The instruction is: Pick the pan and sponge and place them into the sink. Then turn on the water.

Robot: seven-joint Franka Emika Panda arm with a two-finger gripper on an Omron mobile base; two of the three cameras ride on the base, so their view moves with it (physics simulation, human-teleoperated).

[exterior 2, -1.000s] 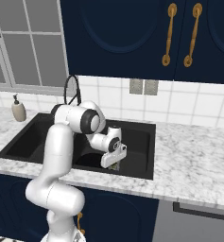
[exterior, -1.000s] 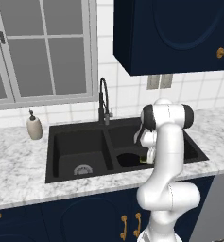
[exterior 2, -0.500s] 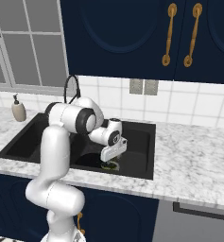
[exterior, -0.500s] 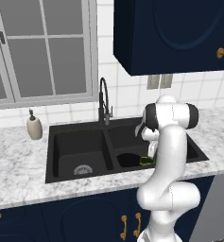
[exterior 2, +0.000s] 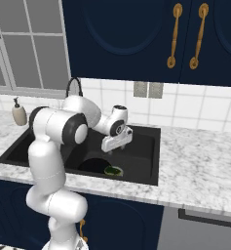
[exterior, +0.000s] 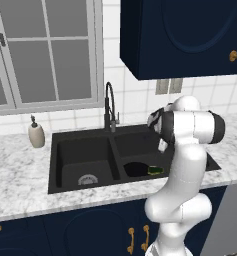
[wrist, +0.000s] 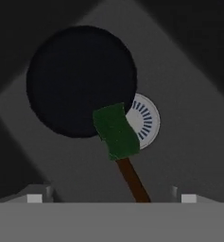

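The pincer (exterior 2: 112,145) hung spread wide and empty above the right basin of the sink (exterior 2: 146,168), touching nothing. Below it the pan (wrist: 81,80) lay on that basin's floor near the front wall, with the sponge (wrist: 116,131) resting across the pan's rim and partly over the round drain (wrist: 145,120).

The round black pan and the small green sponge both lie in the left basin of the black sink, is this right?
No: the round black pan and small green sponge lie in the right basin of the black sink, as the left base view shows.
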